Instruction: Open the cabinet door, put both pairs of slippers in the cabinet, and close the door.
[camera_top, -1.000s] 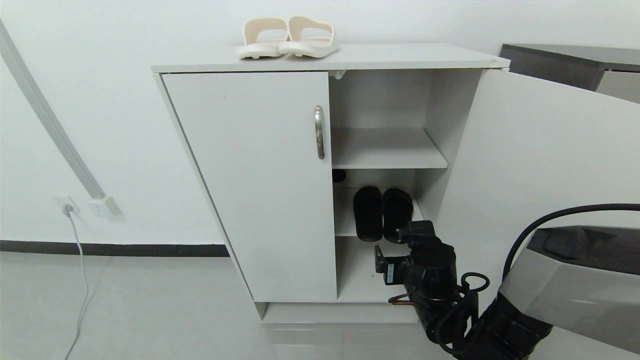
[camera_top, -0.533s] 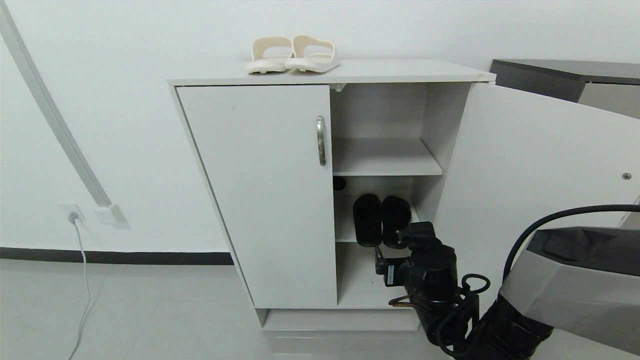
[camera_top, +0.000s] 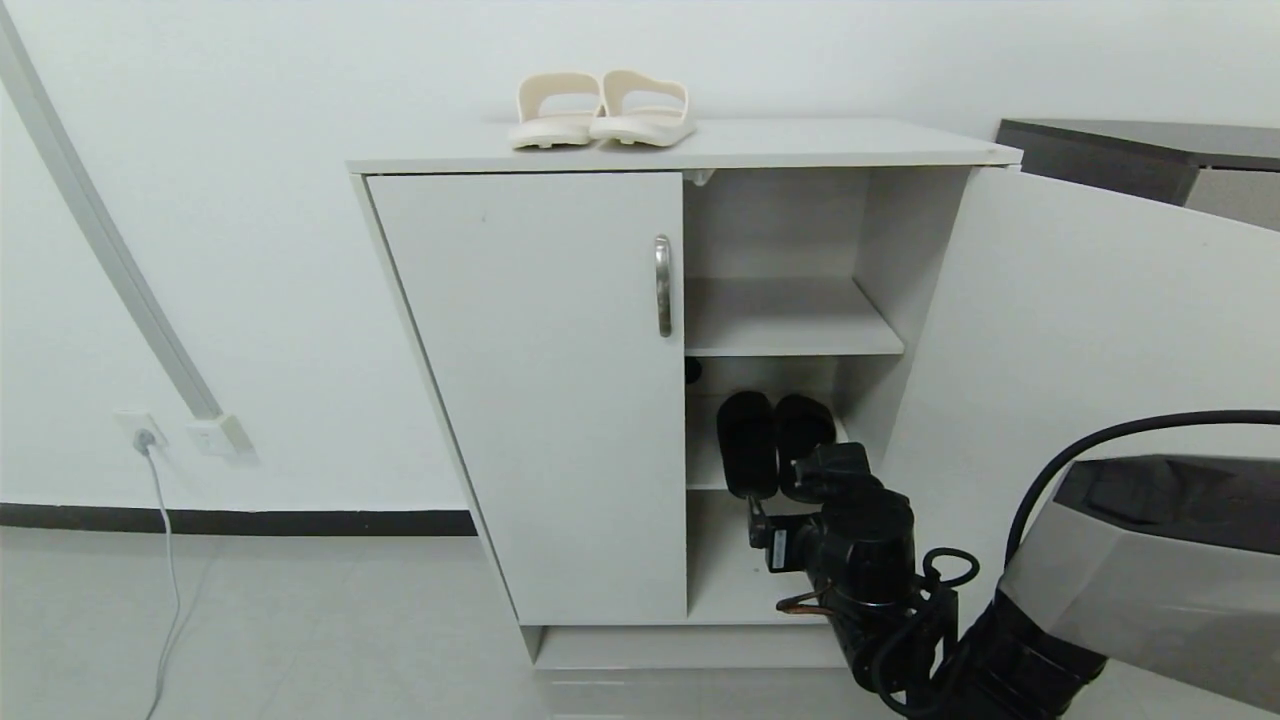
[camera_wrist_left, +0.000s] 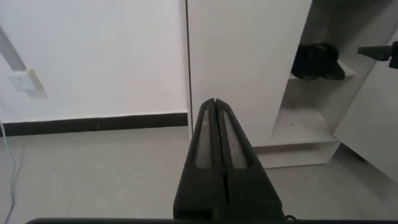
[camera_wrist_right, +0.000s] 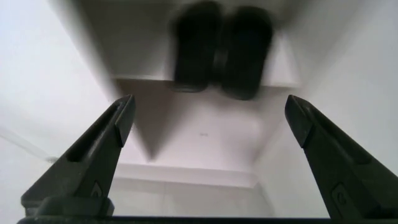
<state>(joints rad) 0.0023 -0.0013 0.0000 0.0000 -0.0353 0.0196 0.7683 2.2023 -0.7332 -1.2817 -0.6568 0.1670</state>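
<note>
While the left gripper (camera_wrist_left: 214, 109) hung low over the floor, well back from the cabinet (camera_top: 800, 150), its fingers were pressed together on nothing. To its right stood the closed left door (camera_top: 540, 390) with its upright handle (camera_top: 662, 286).

On the cabinet top, above that door's handle edge, sat the cream slippers (camera_top: 602, 110), side by side and touching. Their long axes ran front to back. The strap openings faced the robot, but toe and heel could not be told for sure.

Farther right and lower, the black slippers (camera_top: 775, 440) lay on the middle shelf (camera_top: 705, 455), also side by side. Their long axes ran into the cabinet, and their near ends sat at the shelf's front lip.

Just before and below them hung the right gripper (camera_wrist_right: 209, 109), its fingers spread wide and empty, aimed into the opening. Beyond it, the right door (camera_top: 1060, 330) stood swung open.

One pair seemed stowed, so the cream pair was likely next. It lay up and to the left of the right gripper, well apart. The right arm looked the nearer of the two. A grip across the slippers' width, from the front, would probably suit their front-to-back lie.
</note>
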